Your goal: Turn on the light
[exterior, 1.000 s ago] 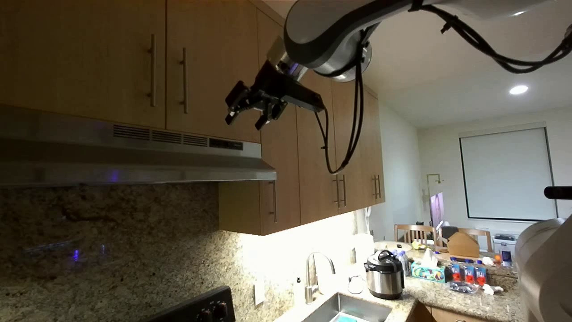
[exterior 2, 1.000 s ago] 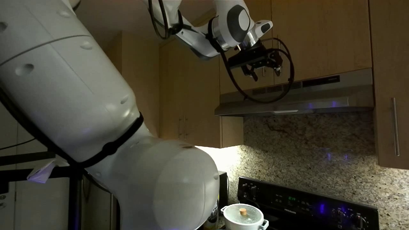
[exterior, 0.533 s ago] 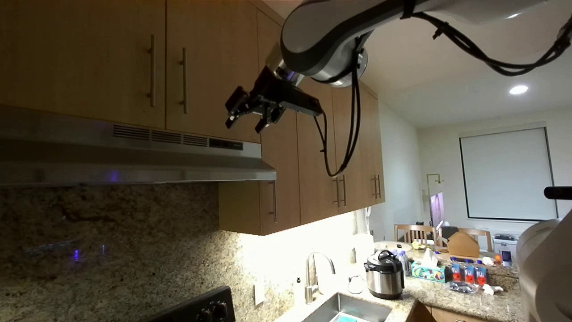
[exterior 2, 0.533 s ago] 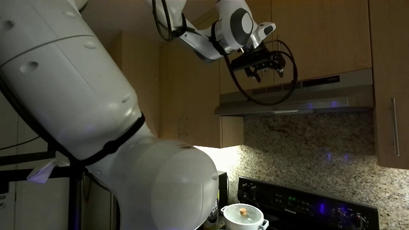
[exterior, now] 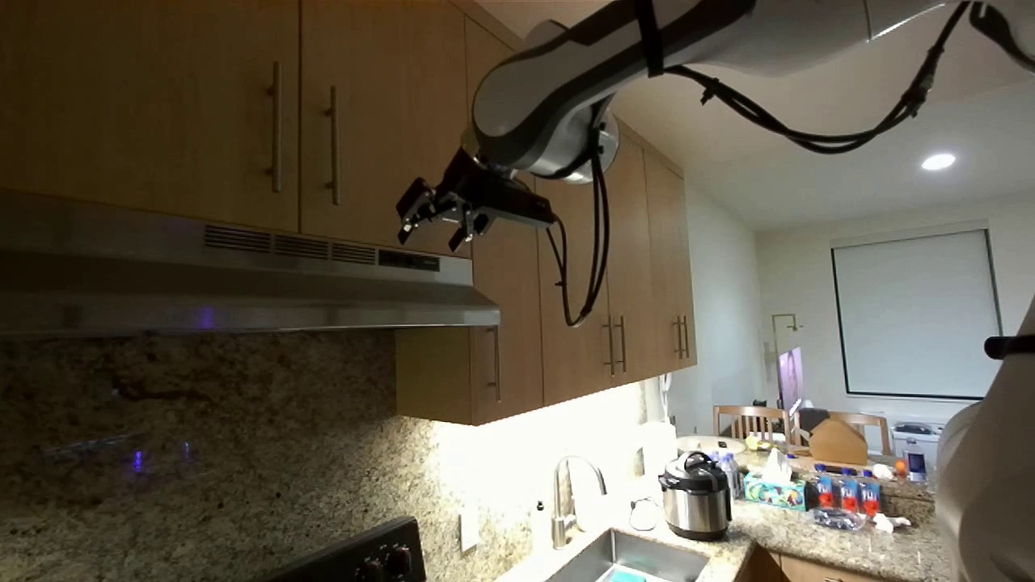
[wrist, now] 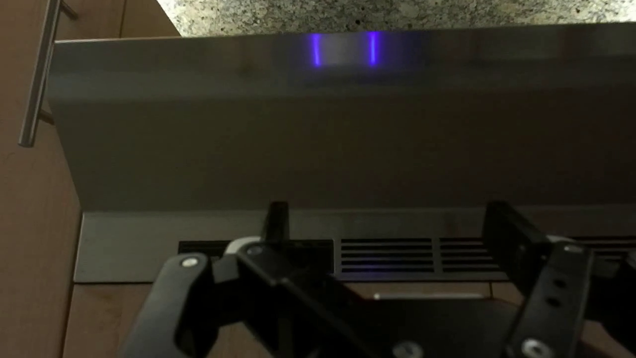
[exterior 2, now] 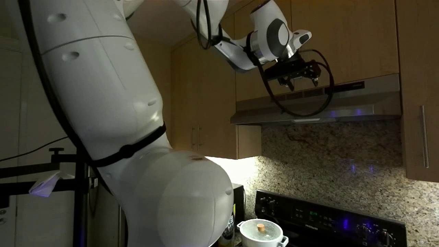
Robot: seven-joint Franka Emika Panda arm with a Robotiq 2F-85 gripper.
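Observation:
A steel range hood (exterior: 242,311) hangs under wooden cabinets; it also shows in an exterior view (exterior 2: 377,99) and in the wrist view (wrist: 318,144). A dark control panel sits beside the vent slots on its upper front, in both exterior views (exterior: 419,261) (exterior 2: 349,85). In the wrist view this panel (wrist: 318,256) is partly hidden behind a finger. My gripper (exterior: 431,237) is open and empty, in front of and slightly above the panel. It shows in an exterior view (exterior 2: 303,84) and in the wrist view (wrist: 387,214). A pale strip (exterior 2: 307,120) lies under the hood; whether it is lit is unclear.
Cabinet bar handles (exterior: 334,145) stick out above the hood, and one handle (wrist: 37,74) stands beside it. A cable loop (exterior 2: 291,113) hangs from the wrist. Below are a stove panel (exterior 2: 329,219), a white pot (exterior 2: 260,236) and a faucet (exterior: 559,501).
The arm has reached forward and my gripper has moved towards the hood; it shifts left in an exterior view. The fingers stay open.

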